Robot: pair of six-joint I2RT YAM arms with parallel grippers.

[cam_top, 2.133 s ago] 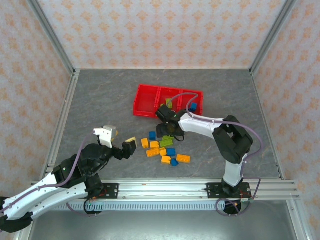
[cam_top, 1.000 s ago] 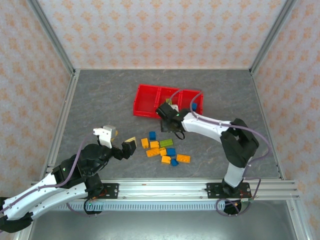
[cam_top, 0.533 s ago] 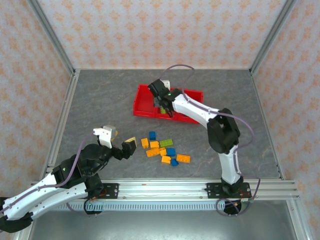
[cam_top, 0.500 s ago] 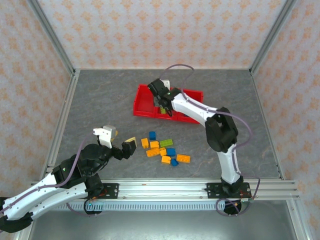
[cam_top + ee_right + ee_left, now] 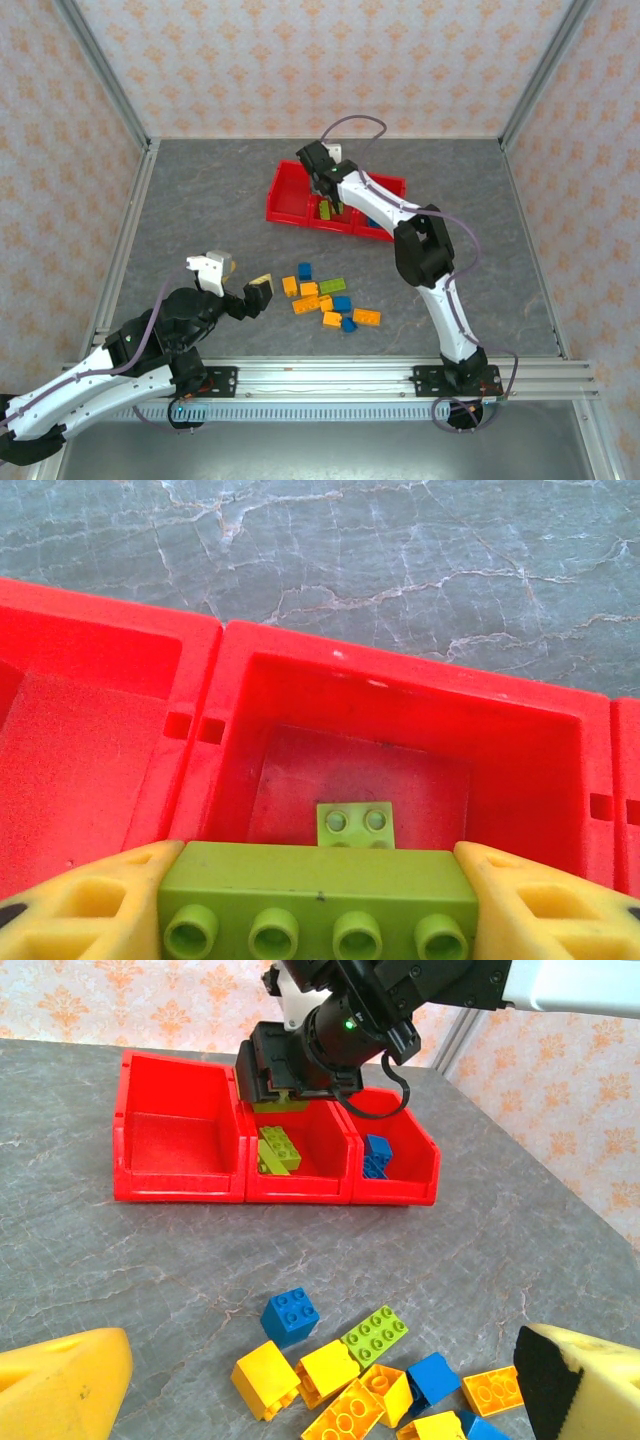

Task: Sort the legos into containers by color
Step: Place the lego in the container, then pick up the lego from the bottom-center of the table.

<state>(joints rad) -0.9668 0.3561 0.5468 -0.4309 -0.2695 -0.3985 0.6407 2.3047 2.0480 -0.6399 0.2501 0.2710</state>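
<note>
Right tool (image 5: pixel 312 908): it pinches a long lime green brick (image 5: pixel 318 875) by the two short ends, one yellow pad on each end.
Where the brick is: it hangs in the air over the middle bin (image 5: pixel 520 770) of the red tray (image 5: pixel 290 205), not touching the walls.
Direction to the goal: the bin floor lies straight under the tool, so I judge that the coming move is only a release, perhaps after a little lowering.
Long axis: the brick lies along the row of bins, with its line of four studs facing the wrist camera. The bin looks wider than the brick.
Already in this bin: a small green brick (image 5: pixel 355 825), and the left wrist view shows green bricks (image 5: pixel 278 1148) lying there.
Right bin: blue bricks (image 5: pixel 376 1155).
Nearer arm: the right one is at the tray. The left tool (image 5: pixel 237 280) is spread and holds nothing, just beside the loose bricks (image 5: pixel 325 300) on the counter (image 5: pixel 200 200) and well apart from the tray.
Hidden or cut off: the lower edge of the held brick is cut off in the right wrist view, and it covers part of the small green brick. From above, the right tool (image 5: pixel 327 200) covers the middle bin.
</note>
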